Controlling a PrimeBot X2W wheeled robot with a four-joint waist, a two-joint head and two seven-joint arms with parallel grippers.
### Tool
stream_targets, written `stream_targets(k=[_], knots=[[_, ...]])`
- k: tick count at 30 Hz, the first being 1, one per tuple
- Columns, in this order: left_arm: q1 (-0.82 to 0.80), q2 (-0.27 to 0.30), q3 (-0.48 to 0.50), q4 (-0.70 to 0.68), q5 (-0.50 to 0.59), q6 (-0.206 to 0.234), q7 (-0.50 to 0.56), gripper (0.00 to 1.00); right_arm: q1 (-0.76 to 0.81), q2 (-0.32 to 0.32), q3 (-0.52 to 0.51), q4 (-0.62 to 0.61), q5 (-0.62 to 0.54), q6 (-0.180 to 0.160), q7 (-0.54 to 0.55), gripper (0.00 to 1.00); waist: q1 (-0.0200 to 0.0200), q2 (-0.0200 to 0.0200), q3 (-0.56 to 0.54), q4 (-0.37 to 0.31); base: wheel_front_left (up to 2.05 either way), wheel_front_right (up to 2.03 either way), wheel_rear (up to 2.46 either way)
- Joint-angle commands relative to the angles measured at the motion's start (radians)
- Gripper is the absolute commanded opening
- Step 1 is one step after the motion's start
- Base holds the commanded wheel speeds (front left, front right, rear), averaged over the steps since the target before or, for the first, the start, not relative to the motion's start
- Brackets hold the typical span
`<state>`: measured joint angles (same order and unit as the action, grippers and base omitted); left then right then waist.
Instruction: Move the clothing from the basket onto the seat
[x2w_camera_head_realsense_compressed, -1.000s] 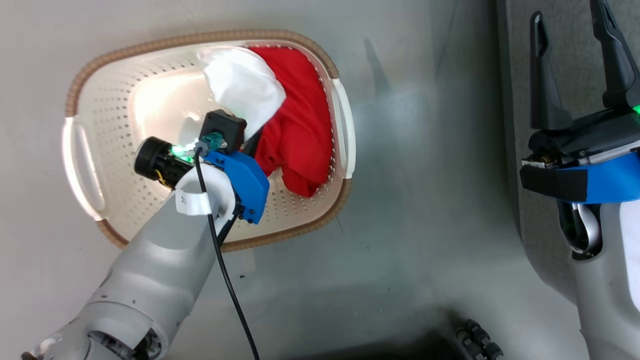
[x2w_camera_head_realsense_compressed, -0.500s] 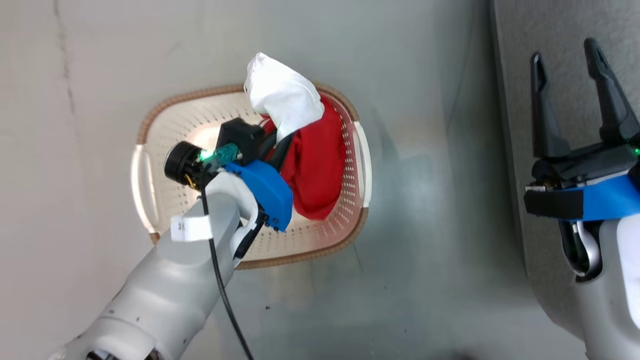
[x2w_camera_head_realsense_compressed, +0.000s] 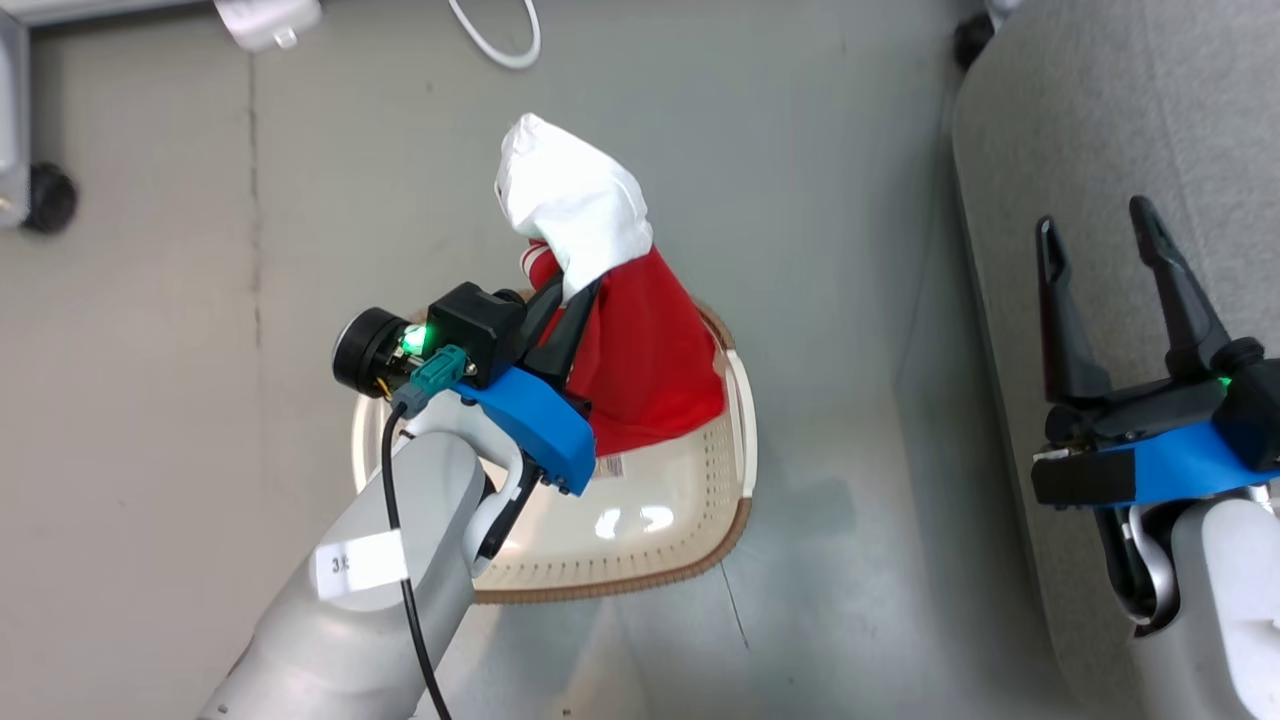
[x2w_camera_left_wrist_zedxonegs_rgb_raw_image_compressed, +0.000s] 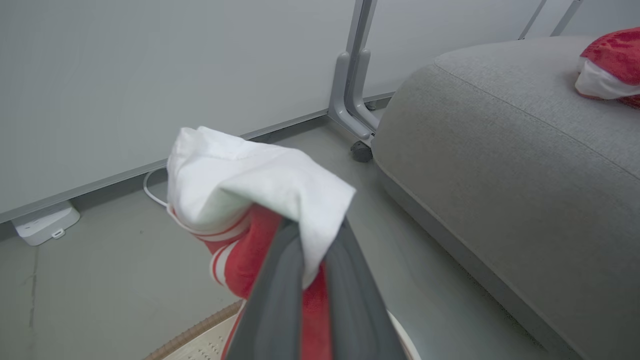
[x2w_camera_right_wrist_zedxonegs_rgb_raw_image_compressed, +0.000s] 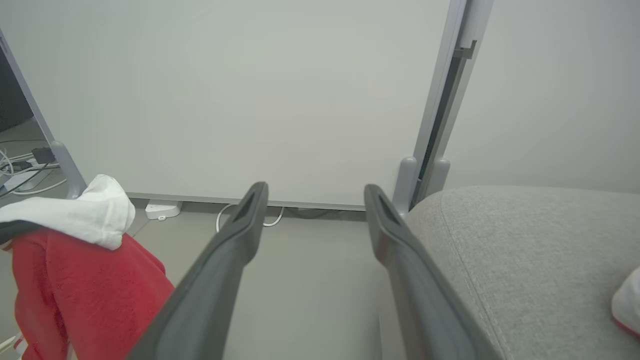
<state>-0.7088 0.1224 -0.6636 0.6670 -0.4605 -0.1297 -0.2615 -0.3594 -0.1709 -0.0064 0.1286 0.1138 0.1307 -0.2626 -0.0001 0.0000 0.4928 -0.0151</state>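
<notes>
Clothing (x2w_camera_head_realsense_compressed: 640, 370), red with white panel, frame centre, hangs above basket (x2w_camera_head_realsense_compressed: 640, 578), pinched in left hand (x2w_camera_head_realsense_compressed: 570, 305), clamped on fabric. Step: carry phase, garment looks clear of basket. Seat (x2w_camera_head_realsense_compressed: 1100, 120) at right edge; right hand (x2w_camera_head_realsense_compressed: 1093, 218) there, spread wide, empty. Next: swing garment rightward over seat, release.

Red clothing (x2w_camera_head_realsense_compressed: 645, 350) with white stripes, cream basket (x2w_camera_head_realsense_compressed: 712, 470) with brown rim, grey seat (x2w_camera_head_realsense_compressed: 1100, 120)

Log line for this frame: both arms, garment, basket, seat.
left gripper: shut on clothing, above basket | right gripper: open, empty, near seat edge | seat: another red-white garment on it
</notes>
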Motion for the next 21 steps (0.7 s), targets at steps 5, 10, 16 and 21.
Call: stream_targets(k=[5,10,16,21], knots=[[0.033,-0.014,0.06,-0.089,0.07,-0.001,-0.005,0.0,0.042,0.013,0.006,0.017,0.005,0.0,-0.003,1.0,0.0001,0.0,-0.109,0.013,0.0,0.0,0.0],[0.036,-0.027,0.077,-0.144,0.108,-0.001,-0.005,0.0,0.077,0.025,0.001,0.032,0.003,0.0,-0.003,1.0,0.0001,0.0,-0.188,0.019,0.0,0.0,0.0],[0.012,-0.044,0.06,-0.192,0.122,-0.001,-0.005,0.0,0.124,0.033,-0.005,0.045,0.002,0.0,-0.003,1.0,0.0001,0.0,-0.272,0.024,0.0,0.0,0.0],[-0.011,-0.05,0.035,-0.209,0.112,-0.001,-0.005,0.0,0.162,0.043,-0.01,0.052,-0.003,0.0,-0.003,1.0,0.0001,0.0,-0.329,0.029,0.0,0.0,0.0]])
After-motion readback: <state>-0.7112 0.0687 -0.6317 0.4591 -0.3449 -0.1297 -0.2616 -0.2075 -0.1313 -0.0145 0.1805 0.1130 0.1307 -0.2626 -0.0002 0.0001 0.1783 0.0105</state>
